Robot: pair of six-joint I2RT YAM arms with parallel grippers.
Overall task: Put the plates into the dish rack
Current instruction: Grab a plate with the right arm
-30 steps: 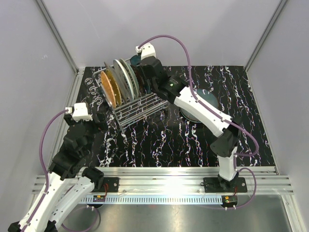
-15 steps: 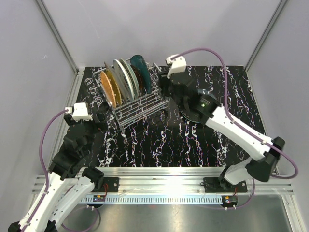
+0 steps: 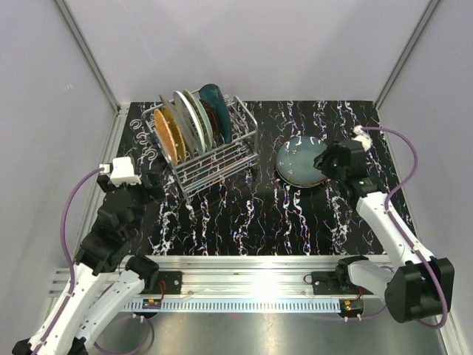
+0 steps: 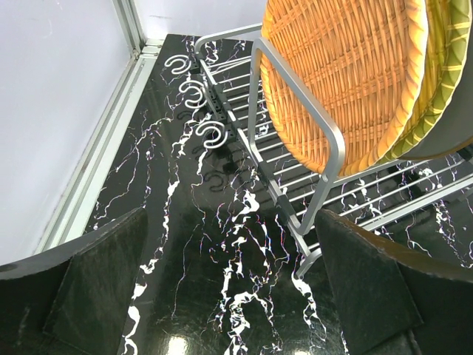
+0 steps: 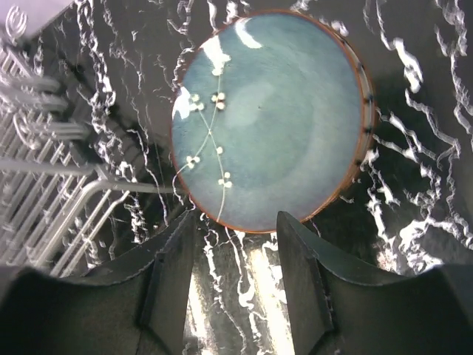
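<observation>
The right gripper, spread and empty, hovers by the right edge of the blue-green plate at upper centre. The left gripper gapes wide beside the rack.

Bare counter runs narrow between the dish rack and the flat blue-green plate. Upright plates fill the rack's left; slots right of the dark teal plate stand open.
</observation>
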